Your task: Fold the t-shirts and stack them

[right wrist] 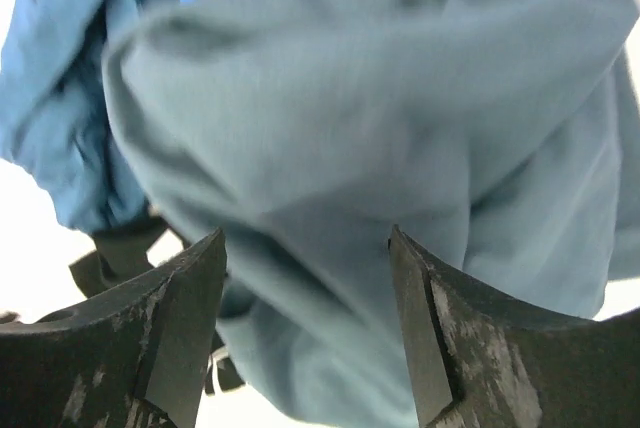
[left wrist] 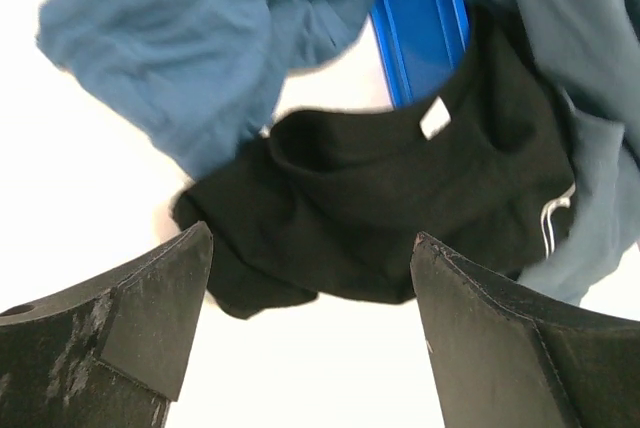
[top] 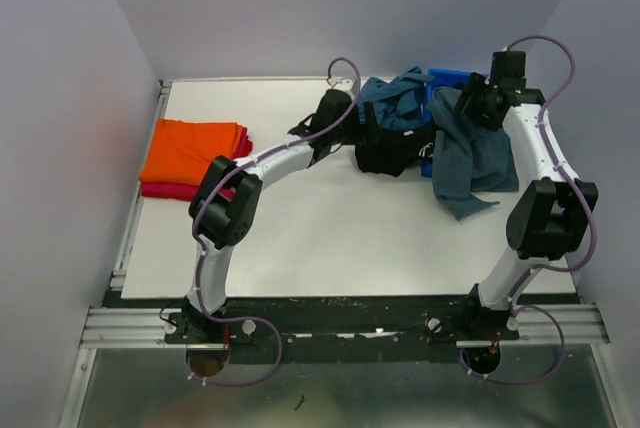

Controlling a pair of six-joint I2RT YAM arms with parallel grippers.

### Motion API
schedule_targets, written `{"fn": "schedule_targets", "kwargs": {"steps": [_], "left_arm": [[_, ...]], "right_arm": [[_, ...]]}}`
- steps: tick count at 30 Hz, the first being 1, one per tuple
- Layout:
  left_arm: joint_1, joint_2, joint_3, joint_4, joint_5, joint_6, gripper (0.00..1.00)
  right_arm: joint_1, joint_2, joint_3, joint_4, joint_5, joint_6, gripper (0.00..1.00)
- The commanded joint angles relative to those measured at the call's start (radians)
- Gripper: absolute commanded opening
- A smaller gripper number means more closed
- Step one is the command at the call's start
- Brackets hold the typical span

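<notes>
An orange t-shirt (top: 190,148) lies folded on top of a crimson one (top: 165,190) at the table's left. At the back right sits a loose heap: a black shirt (top: 385,156) (left wrist: 380,218), a teal blue shirt (top: 395,98) (left wrist: 170,48) and a grey-blue shirt (top: 470,163) (right wrist: 380,118). My left gripper (top: 358,133) (left wrist: 312,258) is open above the black shirt's left end, with nothing between its fingers. My right gripper (top: 468,108) (right wrist: 305,238) is open close above the grey-blue shirt, gripping nothing.
A rigid blue bin (top: 445,78) (left wrist: 420,18) stands at the back right, partly buried under the shirts. White walls close in the table on the left, back and right. The white tabletop (top: 330,238) stretches between the heap and the arm bases.
</notes>
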Motion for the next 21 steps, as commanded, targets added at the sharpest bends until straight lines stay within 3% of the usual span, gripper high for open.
{"fn": "schedule_targets", "kwargs": {"steps": [1, 3, 6, 12, 19, 21], "left_arm": [[0.032, 0.071, 0.152, -0.052, -0.012, 0.04, 0.92], [0.039, 0.138, 0.25, -0.128, -0.067, 0.049, 0.99], [0.05, 0.247, 0.379, -0.171, -0.075, 0.072, 0.99], [0.062, 0.46, 0.677, -0.311, -0.119, 0.075, 0.99], [0.102, 0.529, 0.724, -0.291, -0.129, 0.026, 0.99], [0.114, 0.545, 0.731, -0.288, -0.098, 0.005, 0.89]], "right_arm": [[0.065, -0.184, -0.177, 0.078, 0.034, -0.037, 0.75], [0.072, -0.23, -0.26, 0.083, 0.033, -0.037, 0.73], [0.15, -0.274, -0.366, 0.109, 0.054, -0.056, 0.74], [0.248, -0.255, -0.402, 0.118, 0.097, -0.068, 0.8], [0.34, -0.153, -0.348, 0.121, 0.245, -0.125, 0.91], [0.357, -0.091, -0.298, 0.076, 0.321, -0.119, 0.91]]}}
